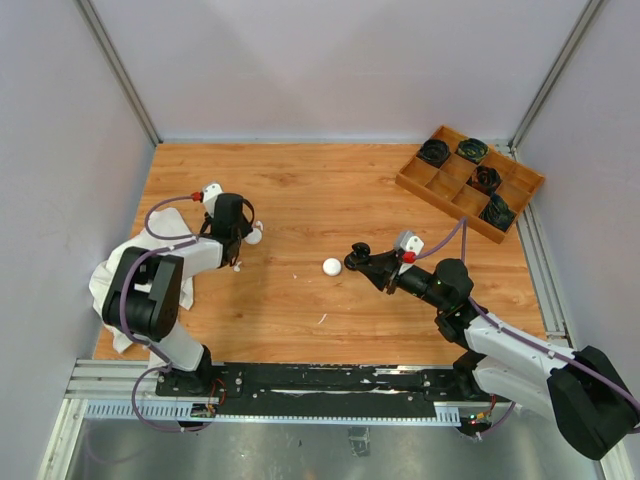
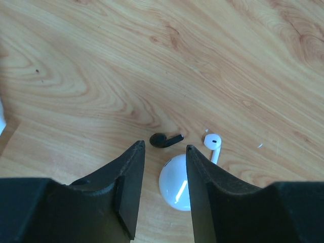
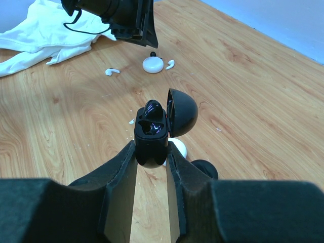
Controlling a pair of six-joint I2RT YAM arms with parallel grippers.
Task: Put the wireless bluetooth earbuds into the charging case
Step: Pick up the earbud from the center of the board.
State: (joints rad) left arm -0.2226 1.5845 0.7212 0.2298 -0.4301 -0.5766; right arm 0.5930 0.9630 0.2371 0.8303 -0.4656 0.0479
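- The wooden counter (image 1: 300,190) is seen scattered with loose earbuds and cases. A compartment tray (image 1: 415,183) at its far right corner is stocked with several coiled black cables.
- A white cloth (image 1: 108,290) is seen crumpled at the left edge, beside the left arm.
- An open black charging case (image 3: 151,130) is pinched by its body in the right end effector (image 3: 151,149). It is held above the middle of the counter with its lid (image 3: 182,112) flipped back.
- The left end effector (image 2: 163,147) is shown spread and empty, poised low over a white round case (image 2: 174,185) on the left side of the counter.
- A second white round case (image 1: 332,266) is seen on the counter just beside the right end effector.
- A black earbud (image 2: 164,139) is pictured just past the left fingertips, close against the first white case. Whether the two touch cannot be told.
- A white earbud (image 2: 213,144) is seen just beside it, and another white earbud (image 3: 112,71) lies well apart, nearer the cloth.
- A dark earbud appears to be seated in the held case, though this cannot be confirmed.
- The step in hand is judged to be the pickup of the black earbud. The spread fingers would need to be lowered around it and closed without nudging the white case. The earbud would then be carried to the open case, with its stem lined up to the free well.
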